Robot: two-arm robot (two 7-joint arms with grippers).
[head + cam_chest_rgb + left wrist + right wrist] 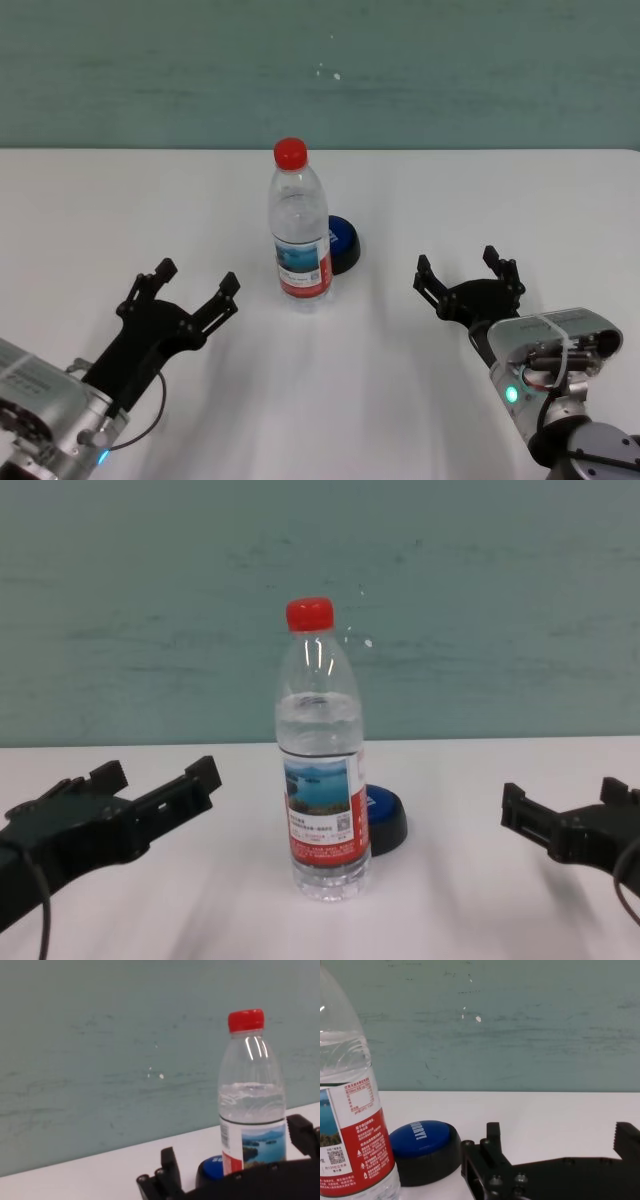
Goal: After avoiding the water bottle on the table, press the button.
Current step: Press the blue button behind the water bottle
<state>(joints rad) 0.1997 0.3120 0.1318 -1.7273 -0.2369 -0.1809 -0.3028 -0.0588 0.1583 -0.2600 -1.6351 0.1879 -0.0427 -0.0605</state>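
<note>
The water bottle [299, 228], clear with a red cap and a lake label, stands upright mid-table; it also shows in the chest view [323, 755], the left wrist view [252, 1100] and the right wrist view [350, 1115]. The blue button [344, 243] sits just behind and to the right of the bottle, partly hidden by it; it also shows in the chest view [386, 818] and the right wrist view [424, 1150]. My left gripper [196, 280] is open, near and left of the bottle. My right gripper [462, 272] is open, right of the button, apart from it.
The white table [120, 210] runs wide to both sides and back to a teal wall [450, 70]. Nothing else stands on it.
</note>
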